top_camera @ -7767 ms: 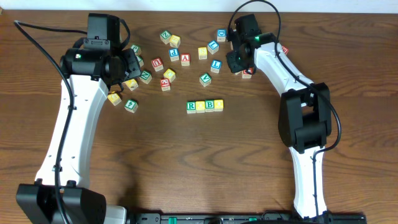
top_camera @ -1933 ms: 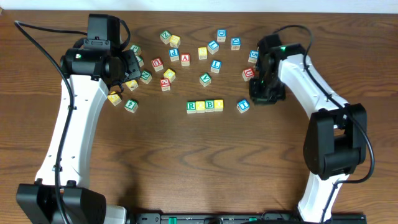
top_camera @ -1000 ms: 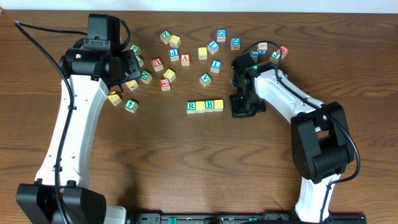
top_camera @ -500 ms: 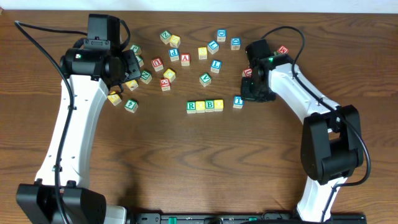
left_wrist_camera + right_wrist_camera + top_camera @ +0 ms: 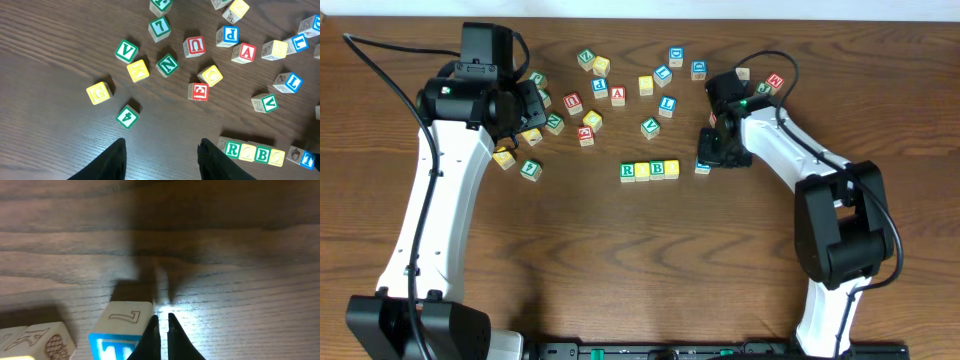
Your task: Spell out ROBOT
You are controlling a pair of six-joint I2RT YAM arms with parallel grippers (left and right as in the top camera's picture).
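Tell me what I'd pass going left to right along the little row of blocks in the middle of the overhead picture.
green-framed wooden R cube → first yellow-faced wooden cube → green-framed wooden B cube → second yellow-faced wooden cube → blue-framed wooden T cube, set a little apart from the others.

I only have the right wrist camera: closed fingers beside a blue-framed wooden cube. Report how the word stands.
Observer: Overhead, a row of four wooden cubes reads R, yellow, B, yellow.
Operator: Say where my cube sits relative to it.
Observer: The blue-framed T cube lies just past the row's yellow end, a small gap between them.
Operator: Report the left arm.
Observer: The left gripper is open and empty, above the scattered letter cubes.
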